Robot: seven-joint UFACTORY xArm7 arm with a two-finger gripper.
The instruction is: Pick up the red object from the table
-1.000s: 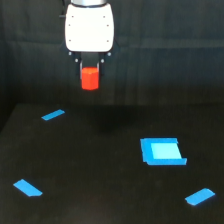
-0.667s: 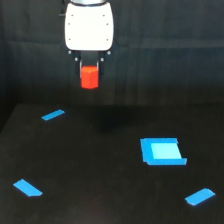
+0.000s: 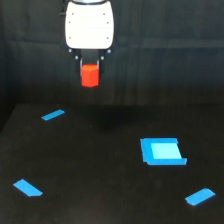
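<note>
I see the arm hanging straight down from the top of the exterior view, its white wrist housing (image 3: pixel 89 25) upright and squared to the camera, well above the tabletop (image 3: pixel 100 165). The fingers (image 3: pixel 90 64) point down below the housing; only their short dark stubs show on either side, closed in to the width of the red object (image 3: pixel 90 75) and gripping it at its upper part. The red object hangs upright between and just under the fingers, clear of the black surface, with the dark backdrop behind it. A faint dark shadow lies on the tabletop below the fingers. Down there I count a blue strip (image 3: pixel 53 115) below and toward the exterior view's left of the fingers, a blue square patch (image 3: pixel 161 151) below and toward the exterior view's right, and two more blue strips (image 3: pixel 28 188) (image 3: pixel 200 196) nearer the bottom edge.
</note>
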